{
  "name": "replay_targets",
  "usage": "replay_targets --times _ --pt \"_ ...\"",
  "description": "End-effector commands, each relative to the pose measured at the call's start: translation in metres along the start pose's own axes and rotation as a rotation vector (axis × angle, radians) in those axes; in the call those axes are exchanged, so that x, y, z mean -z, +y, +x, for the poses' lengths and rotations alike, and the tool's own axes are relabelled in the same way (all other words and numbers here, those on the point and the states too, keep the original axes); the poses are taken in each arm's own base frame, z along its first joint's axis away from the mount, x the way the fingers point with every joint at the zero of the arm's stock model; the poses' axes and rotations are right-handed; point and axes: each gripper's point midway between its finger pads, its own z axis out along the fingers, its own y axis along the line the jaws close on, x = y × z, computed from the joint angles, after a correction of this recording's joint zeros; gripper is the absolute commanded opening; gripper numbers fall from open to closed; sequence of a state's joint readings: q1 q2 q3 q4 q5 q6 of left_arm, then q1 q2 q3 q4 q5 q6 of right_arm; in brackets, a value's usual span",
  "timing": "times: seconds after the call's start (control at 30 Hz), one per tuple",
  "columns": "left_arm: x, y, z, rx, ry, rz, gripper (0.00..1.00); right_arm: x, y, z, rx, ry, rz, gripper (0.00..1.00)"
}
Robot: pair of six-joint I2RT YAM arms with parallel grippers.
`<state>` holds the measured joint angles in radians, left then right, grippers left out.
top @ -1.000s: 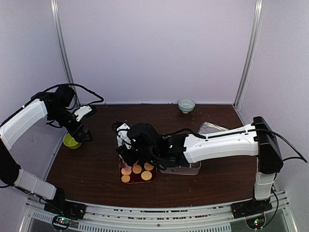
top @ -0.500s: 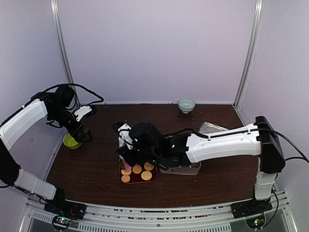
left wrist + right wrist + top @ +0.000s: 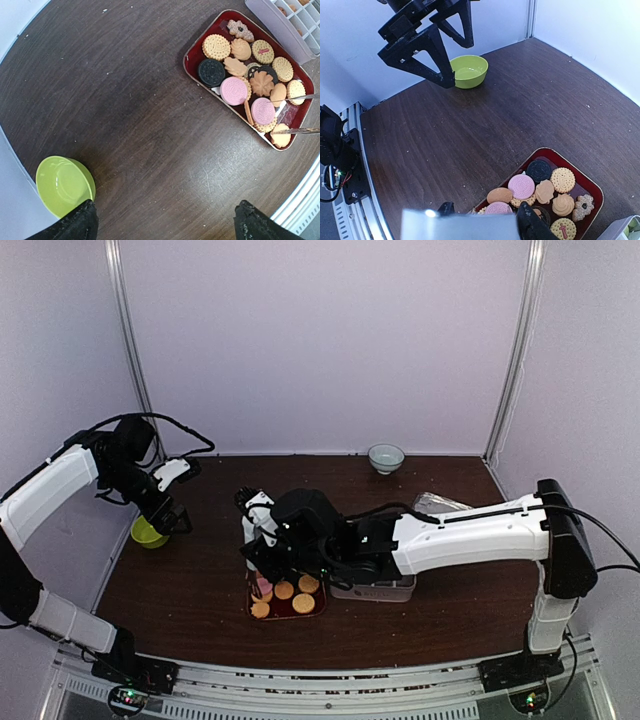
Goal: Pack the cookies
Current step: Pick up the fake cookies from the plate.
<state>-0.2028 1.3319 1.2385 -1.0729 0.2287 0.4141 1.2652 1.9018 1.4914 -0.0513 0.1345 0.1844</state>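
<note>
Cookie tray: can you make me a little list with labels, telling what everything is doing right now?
tray: red, on the brown table
cookies: piled in the tray; mostly golden, two pink, two black
tongs: two metal tips over one end of the tray
right gripper: above the tray, holding the tongs
left gripper: open, empty, near the green bowl
green bowl: empty

Open table [image 3: 125, 125] (btwn bowl [image 3: 65, 185], tray [image 3: 186, 59])
</note>
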Motion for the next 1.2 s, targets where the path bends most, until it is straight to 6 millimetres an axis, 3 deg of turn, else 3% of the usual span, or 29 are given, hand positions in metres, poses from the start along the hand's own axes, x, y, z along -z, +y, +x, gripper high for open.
replay_targets --times 0.0,0.27,0.7,0.8,0.97,1.17 --pt "0.007 -0.001 -0.002 -0.012 -0.022 -0.003 0.98 0.001 -0.008 -0.021 -0.006 -0.074 0.039 0.41" --pt "0.008 0.0 -0.003 -0.014 -0.026 -0.009 0.98 -0.013 -0.012 -0.021 -0.001 -0.096 0.081 0.4" --pt "0.006 -0.001 -0.001 -0.02 -0.019 -0.002 0.98 -0.021 -0.009 0.008 -0.009 -0.043 0.069 0.4" --pt "0.005 -0.002 -0.001 -0.016 -0.019 0.004 0.98 -0.014 -0.009 0.004 -0.021 -0.056 0.071 0.33" --pt "0.004 -0.003 -0.002 -0.011 -0.019 0.014 0.98 0.001 -0.01 -0.012 -0.044 -0.09 0.076 0.11" --pt "0.005 -0.003 -0.005 -0.011 -0.028 0.018 0.98 0.015 -0.011 -0.028 -0.038 -0.114 0.081 0.08"
